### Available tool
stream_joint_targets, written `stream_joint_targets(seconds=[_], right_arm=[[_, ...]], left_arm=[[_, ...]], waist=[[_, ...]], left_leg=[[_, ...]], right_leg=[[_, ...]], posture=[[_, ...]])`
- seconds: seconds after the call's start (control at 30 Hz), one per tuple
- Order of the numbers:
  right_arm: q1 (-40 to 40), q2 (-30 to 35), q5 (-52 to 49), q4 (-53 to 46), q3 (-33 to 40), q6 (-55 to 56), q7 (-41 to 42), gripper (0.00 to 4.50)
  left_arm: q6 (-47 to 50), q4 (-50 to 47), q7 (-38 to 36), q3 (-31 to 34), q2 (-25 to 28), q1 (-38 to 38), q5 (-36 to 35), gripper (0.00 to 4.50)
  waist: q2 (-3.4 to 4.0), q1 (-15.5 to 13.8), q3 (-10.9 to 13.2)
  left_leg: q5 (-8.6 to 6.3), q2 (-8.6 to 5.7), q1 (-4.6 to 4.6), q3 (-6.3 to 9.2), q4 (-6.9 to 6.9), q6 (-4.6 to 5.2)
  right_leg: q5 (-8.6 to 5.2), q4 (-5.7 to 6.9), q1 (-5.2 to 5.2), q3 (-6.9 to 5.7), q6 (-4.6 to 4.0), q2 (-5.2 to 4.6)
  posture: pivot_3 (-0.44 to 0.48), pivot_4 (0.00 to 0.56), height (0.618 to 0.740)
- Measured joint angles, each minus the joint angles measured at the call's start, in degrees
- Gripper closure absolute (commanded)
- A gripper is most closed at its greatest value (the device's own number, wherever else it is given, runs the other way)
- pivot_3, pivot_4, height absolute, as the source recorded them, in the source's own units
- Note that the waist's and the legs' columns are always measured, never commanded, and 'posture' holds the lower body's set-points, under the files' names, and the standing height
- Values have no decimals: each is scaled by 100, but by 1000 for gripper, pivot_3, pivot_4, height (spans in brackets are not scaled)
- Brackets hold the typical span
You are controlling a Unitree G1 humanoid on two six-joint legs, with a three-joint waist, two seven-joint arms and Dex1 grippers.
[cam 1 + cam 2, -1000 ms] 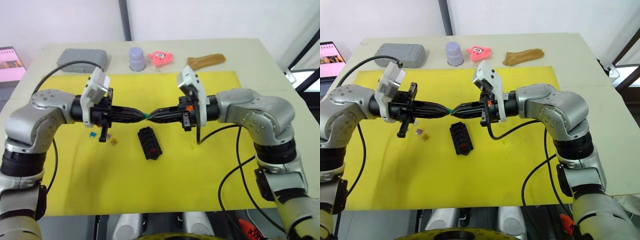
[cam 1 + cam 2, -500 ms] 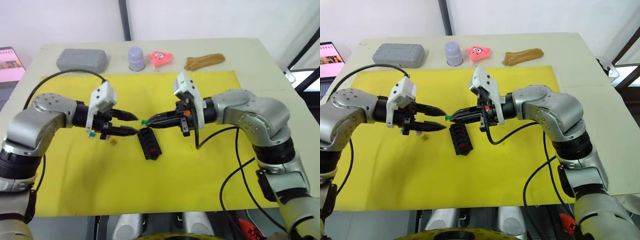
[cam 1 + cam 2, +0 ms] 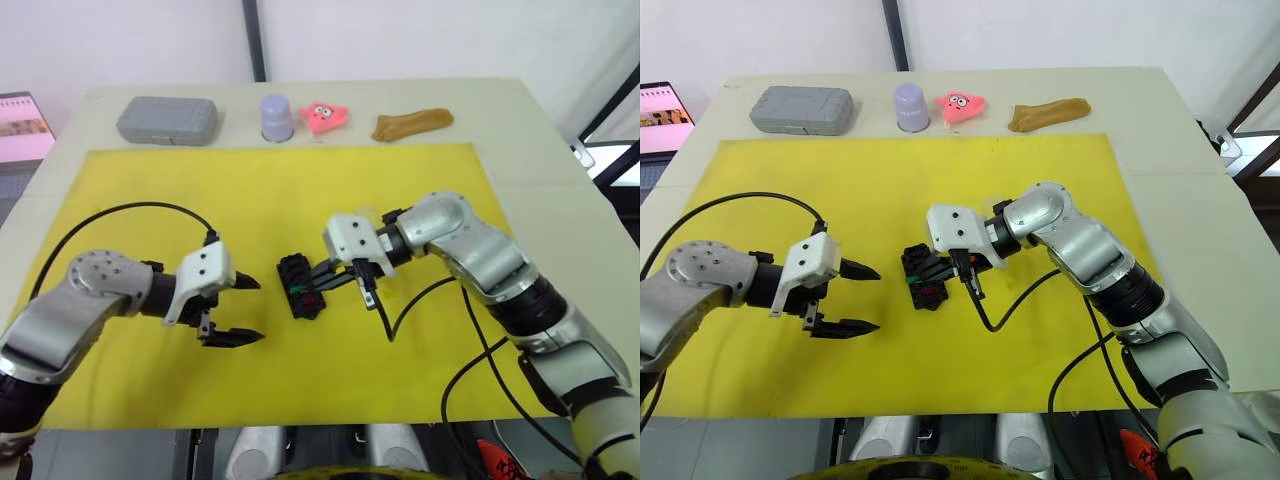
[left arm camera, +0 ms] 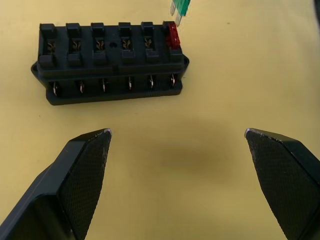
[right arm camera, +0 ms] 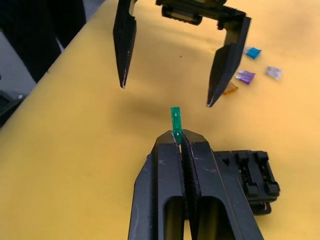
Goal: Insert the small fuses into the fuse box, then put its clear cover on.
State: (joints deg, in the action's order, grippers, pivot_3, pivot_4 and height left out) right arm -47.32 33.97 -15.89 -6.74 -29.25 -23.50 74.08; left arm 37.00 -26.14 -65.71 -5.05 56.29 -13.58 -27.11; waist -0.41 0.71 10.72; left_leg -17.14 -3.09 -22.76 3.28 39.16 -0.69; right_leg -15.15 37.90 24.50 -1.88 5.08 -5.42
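The black fuse box (image 3: 298, 287) lies mid-mat with a red fuse (image 4: 172, 35) seated in an end slot. My right gripper (image 3: 300, 291) is shut on a green fuse (image 5: 175, 120) and holds it low over the box's end, beside the red one. My left gripper (image 3: 256, 311) stands open a little to the left of the box, its fingers (image 4: 85, 165) spread wide with nothing between them. Blue (image 5: 253, 52), purple (image 5: 245, 76), clear (image 5: 273, 72) and orange (image 5: 230, 90) fuses lie loose on the mat behind my left gripper. The clear cover lies on the mat by my right gripper, partly hidden under the arm.
A yellow mat (image 3: 400, 180) covers the table. Along the far edge stand a grey case (image 3: 167, 120), a lilac cup (image 3: 276, 117), a pink toy (image 3: 323, 115) and a brown object (image 3: 412, 124). A screen (image 3: 25, 125) sits at far left.
My left gripper opened, let go of the green fuse and drew back toward the near left. The right gripper kept the fuse and carried it down to the fuse box.
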Motion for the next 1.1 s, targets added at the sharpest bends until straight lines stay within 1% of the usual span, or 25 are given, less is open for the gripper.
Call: stream_joint_targets(seconds=[0.1, 0.37, 1.1], right_arm=[[-47, -73, 282, 305, -98, 273, 131, 4500], [-48, -203, 589, 648, -126, 513, 367, 4500], [-63, -377, 961, 984, -119, 853, 540, 4500]], left_arm=[[-5, -91, 198, 1, -111, 56, 35, 27], [-5, -162, 374, 1, -135, 159, 40, 27], [-24, -213, 485, 1, -149, 178, 40, 27]], waist=[[0, 3, 0], [0, 2, 0], [0, 3, 0]], left_leg=[[0, 1, 0, 1, 0, 0], [2, 1, 0, 2, -1, -4], [2, 0, 1, 2, -1, -5]], right_leg=[[0, 1, 1, 0, 0, 2], [0, 1, 1, 0, -1, 2], [0, 1, 1, 0, -1, 1]], posture=[[0, 150, 731], [0, 150, 731], [0, 150, 731]])
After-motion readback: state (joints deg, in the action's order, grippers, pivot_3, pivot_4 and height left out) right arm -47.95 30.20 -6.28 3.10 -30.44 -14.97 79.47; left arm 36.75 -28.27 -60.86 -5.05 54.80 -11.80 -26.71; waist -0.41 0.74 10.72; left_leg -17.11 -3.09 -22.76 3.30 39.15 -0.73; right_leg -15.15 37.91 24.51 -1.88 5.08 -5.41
